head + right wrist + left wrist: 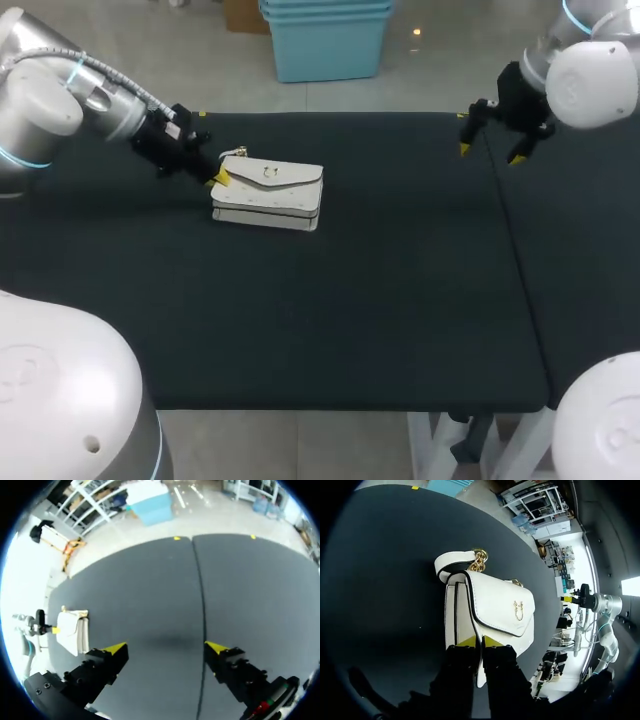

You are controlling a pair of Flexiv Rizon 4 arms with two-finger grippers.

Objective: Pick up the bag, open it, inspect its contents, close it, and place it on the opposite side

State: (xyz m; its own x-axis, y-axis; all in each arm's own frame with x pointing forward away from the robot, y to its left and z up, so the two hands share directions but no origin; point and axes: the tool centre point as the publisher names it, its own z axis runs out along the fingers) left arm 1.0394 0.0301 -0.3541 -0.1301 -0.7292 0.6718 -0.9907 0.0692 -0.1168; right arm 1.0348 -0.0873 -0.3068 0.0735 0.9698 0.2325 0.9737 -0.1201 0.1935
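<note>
A small white bag [268, 190] with a gold clasp and a chain strap lies on the black table [350, 310], towards the back left. My left gripper [218, 178] sits at the bag's left end. In the left wrist view its yellow tips stand close together, shut [480, 641] on the edge of the bag's flap [495, 607]. The strap's white pad [454, 560] lies folded at the bag's far end. My right gripper [490, 152] hangs open above the table's back right, far from the bag, with nothing between its fingers [165, 647]. The bag [70, 627] shows small off to that gripper's side.
A seam [512, 260] runs front to back where a second black table top joins on the right. Bare black surface spreads between the bag and my right gripper and across the front.
</note>
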